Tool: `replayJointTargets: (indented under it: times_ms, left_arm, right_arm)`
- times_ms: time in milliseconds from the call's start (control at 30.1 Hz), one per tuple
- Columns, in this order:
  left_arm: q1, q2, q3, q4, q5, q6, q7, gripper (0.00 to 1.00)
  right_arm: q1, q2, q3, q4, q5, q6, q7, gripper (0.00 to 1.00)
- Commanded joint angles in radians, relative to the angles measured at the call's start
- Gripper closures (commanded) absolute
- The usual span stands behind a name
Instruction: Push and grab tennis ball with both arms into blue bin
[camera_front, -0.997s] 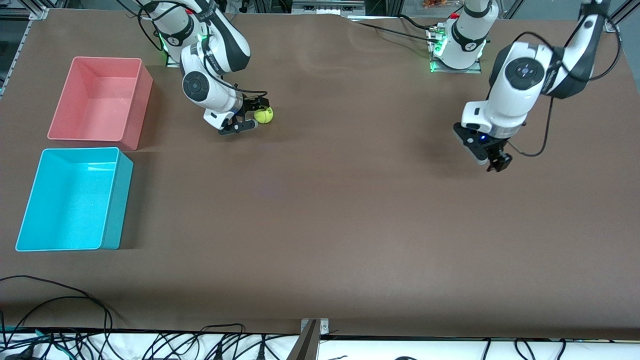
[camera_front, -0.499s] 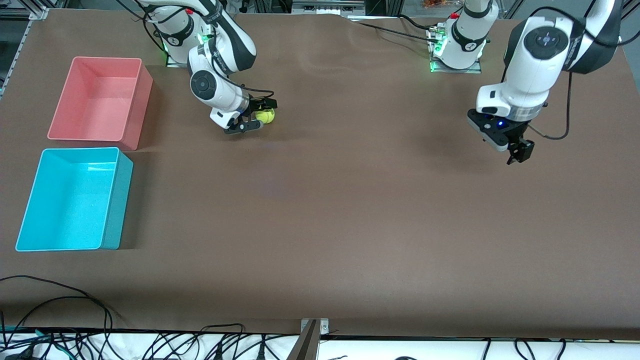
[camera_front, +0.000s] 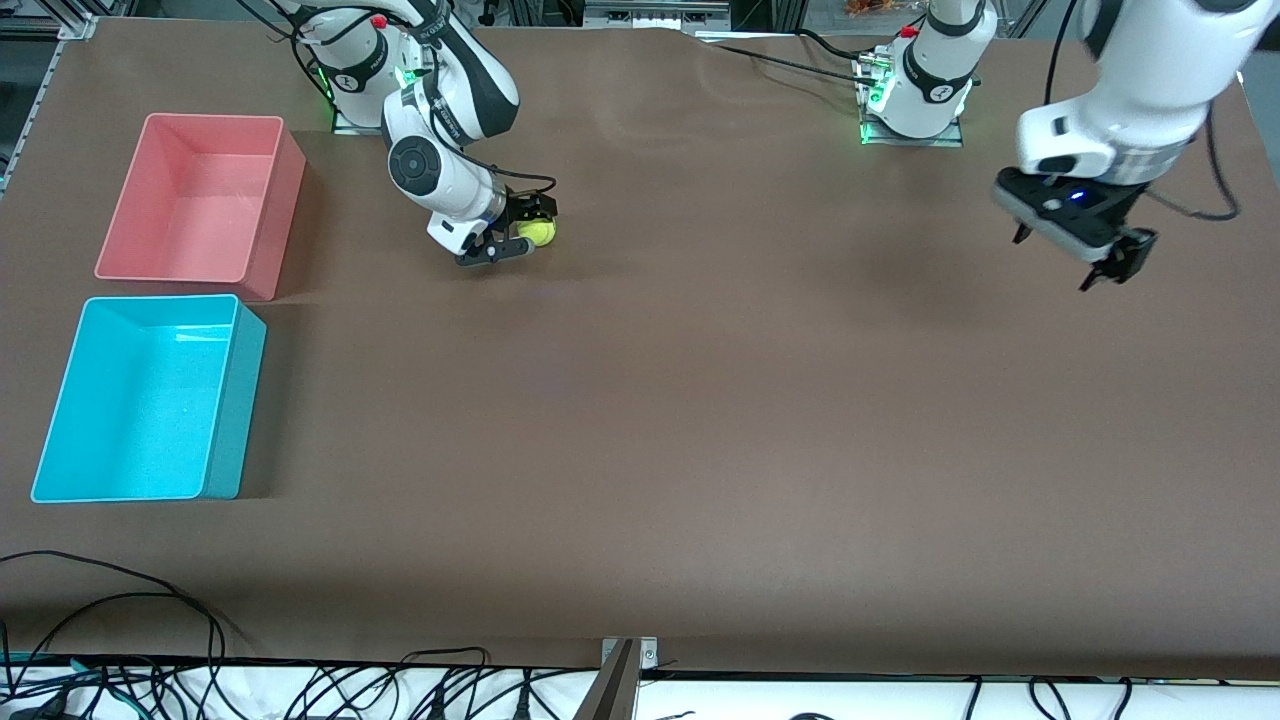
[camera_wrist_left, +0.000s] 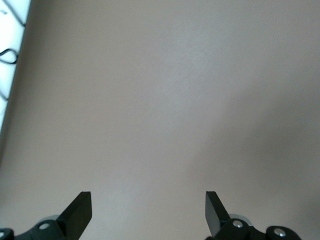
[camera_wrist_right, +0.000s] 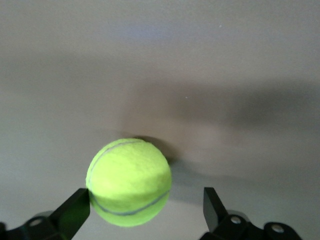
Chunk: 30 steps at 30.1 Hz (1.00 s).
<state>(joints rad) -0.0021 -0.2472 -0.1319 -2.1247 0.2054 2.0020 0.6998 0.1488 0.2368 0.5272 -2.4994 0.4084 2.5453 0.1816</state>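
The pink-red bin (camera_front: 200, 197) and the blue bin (camera_front: 150, 400) sit at the right arm's end of the desk (camera_front: 700, 450). The right tool (camera_front: 520, 230) is low on the desk, its fingers spread around the tennis ball (camera_front: 541, 232), one touching it. The left tool (camera_front: 1085, 255) hangs open over bare desk.

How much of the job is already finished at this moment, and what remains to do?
Done: nothing is delivered; the blue bin holds no ball. In hand: the right gripper, fingers open, is low at the table with the tennis ball between them, one finger at its side, not clamped. The left gripper hangs open over bare table at its own end, moving away. Left: closing on the ball, carrying it to the blue bin, dropping it in.
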Motion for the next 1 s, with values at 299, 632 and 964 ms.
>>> replayJointTargets:
  times_ms: [299, 632, 964]
  left_arm:
    - [-0.029, 0.012, 0.024, 0.293, -0.110, -0.385, -0.374, 0.00]
    - [-0.032, 0.072, 0.024, 0.457, -0.172, -0.535, -0.566, 0.00]
    - [-0.050, 0.120, 0.032, 0.545, -0.193, -0.569, -0.697, 0.00]
  right_arm:
    - [0.017, 0.050, 0.007, 0.039, 0.017, 0.021, 0.006, 0.00]
    - [0.029, 0.076, 0.005, 0.054, 0.007, 0.039, -0.014, 0.38]
    - [0.026, 0.062, 0.002, 0.071, 0.000, 0.013, -0.039, 0.70]
